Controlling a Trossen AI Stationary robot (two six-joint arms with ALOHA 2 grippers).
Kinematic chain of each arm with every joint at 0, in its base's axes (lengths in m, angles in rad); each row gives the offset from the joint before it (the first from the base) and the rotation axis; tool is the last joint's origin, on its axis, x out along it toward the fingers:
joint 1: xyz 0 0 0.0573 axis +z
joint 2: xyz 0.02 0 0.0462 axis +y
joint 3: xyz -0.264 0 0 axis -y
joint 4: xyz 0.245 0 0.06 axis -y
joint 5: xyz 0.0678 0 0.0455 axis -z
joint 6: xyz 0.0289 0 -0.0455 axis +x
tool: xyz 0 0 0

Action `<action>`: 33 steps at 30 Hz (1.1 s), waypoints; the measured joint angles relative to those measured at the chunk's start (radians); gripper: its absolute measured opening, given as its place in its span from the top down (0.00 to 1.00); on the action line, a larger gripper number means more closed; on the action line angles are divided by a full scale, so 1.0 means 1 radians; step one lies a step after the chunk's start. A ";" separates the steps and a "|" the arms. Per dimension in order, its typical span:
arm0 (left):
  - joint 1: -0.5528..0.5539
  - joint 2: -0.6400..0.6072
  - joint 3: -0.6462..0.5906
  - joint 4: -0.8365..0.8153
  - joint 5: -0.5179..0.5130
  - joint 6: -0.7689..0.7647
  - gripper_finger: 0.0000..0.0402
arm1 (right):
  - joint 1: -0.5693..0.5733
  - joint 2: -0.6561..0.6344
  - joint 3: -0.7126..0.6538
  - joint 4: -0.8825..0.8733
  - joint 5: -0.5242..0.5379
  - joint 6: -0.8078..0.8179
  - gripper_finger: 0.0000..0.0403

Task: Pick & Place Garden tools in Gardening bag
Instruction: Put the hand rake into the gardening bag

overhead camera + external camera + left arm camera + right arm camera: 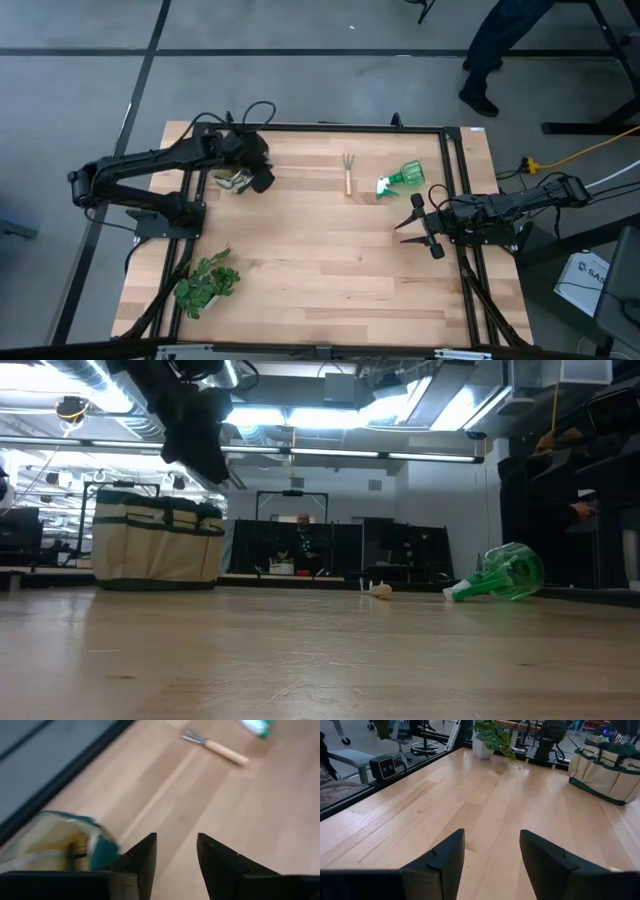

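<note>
At the worktop's (300, 260) far left corner, the left gripper (262, 180) hangs empty, jaws parted, just beside the cream-and-green fabric gardening bag (233, 180). The wooden-handled three-prong rake (348, 172) and green plastic spray bottle (402, 178) lie well apart from it. The right gripper (413, 222) waits open, empty.

Risk: a low sweep could snag the soft bag.

Only the high and right wrist views show the potted plant (207, 284) in the near corner; the low and right wrist views show the bag upright.
</note>
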 joint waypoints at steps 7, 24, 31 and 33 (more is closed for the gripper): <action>-0.095 0.017 0.000 0.064 0.024 -0.172 0.68 | 0.000 0.000 0.000 0.000 0.000 0.000 0.52; -0.515 0.241 -0.001 0.579 -0.012 -0.103 0.67 | 0.000 0.000 0.000 0.000 0.000 0.000 0.52; -0.596 0.276 -0.001 0.599 -0.091 -0.120 0.67 | 0.000 0.000 0.000 0.000 0.000 0.000 0.52; -0.608 0.267 -0.001 0.591 -0.109 -0.120 0.68 | 0.000 0.000 0.000 0.001 0.000 0.000 0.52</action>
